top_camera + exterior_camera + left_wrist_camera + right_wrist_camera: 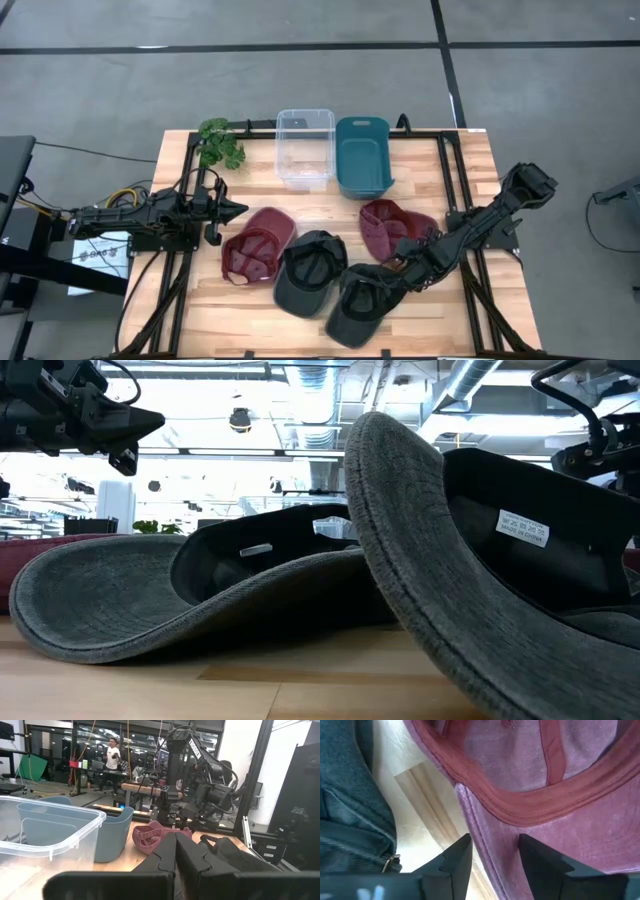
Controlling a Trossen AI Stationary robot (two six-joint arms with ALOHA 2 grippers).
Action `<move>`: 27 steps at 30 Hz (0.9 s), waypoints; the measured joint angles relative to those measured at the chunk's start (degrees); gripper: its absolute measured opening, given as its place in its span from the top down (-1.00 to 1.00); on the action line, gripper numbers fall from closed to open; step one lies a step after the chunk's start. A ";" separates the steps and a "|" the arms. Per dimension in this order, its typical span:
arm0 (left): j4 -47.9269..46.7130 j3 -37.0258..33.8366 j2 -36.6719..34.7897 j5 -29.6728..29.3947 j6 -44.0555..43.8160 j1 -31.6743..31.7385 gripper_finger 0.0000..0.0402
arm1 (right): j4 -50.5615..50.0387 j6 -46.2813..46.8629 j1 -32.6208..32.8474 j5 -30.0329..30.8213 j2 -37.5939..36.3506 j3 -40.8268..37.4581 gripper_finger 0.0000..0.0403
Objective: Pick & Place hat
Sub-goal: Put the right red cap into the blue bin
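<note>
Four hats lie upside down on the wooden table: a maroon hat at the left, two dark grey hats near the front, and a second maroon hat at the right. My right gripper points down over this right maroon hat's near part, open, with maroon cloth showing between its fingers. My left gripper hovers shut above the table's left side, level, holding nothing. My right gripper comes at the right maroon hat from above, one finger over the cloth's edge by the bare wood, the other over the maroon cloth. I cannot tell whether the fingertips touch it. The hat lies on the table.
A clear bin and a teal bin stand side by side at the table's far edge, with a green plant at the far left. The dark hat lies close beside my right gripper. A person shows in the room beyond.
</note>
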 joint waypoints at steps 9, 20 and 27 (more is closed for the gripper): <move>0.07 0.00 0.00 0.00 -0.01 0.00 0.96 | 0.17 0.01 0.01 0.35 0.00 0.00 0.50; 0.20 0.00 0.00 0.01 0.00 0.00 0.96 | 0.15 -0.02 -0.01 0.63 -0.02 0.00 0.74; 0.22 0.00 0.00 0.01 0.00 -0.01 0.96 | 0.17 -0.01 -0.01 0.63 -0.02 0.00 0.80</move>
